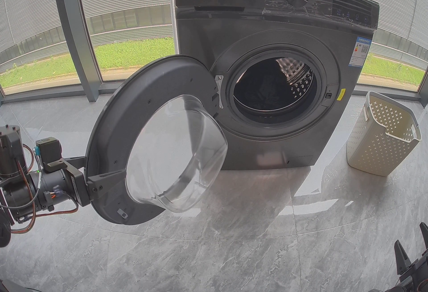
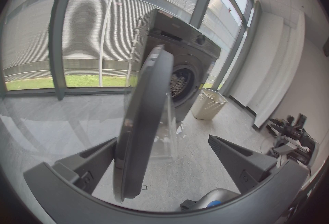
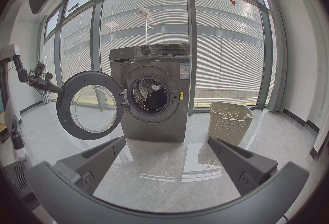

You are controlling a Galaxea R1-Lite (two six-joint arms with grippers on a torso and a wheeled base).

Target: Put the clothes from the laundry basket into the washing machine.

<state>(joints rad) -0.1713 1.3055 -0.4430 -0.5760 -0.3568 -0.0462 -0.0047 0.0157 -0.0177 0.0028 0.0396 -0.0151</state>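
Centrally, the washing machine [image 1: 276, 16] is seen standing on the grey floor [image 1: 249, 239] against the windows, with its round door [image 1: 133, 101] swung wide open to the left. The drum opening is exposed; its inside is dark, and it cannot be told whether clothes lie in it.

The left gripper [image 1: 96, 183] is placed at the door's outer, near-left rim. Its fingers [image 2: 89, 166] are held apart, and the rim is taken in between them: one finger is laid close against the rim, while the other is kept well apart from it on the door's glass side. No clamping on the door is shown.

The laundry basket [image 1: 379, 150], cream and perforated, is set upright on the floor just beside the machine's right side, well apart from both grippers.

The right gripper [image 3: 167, 139] is held low at the near right, spread wide with only floor seen between its fingers, and is pointed toward the machine and basket.
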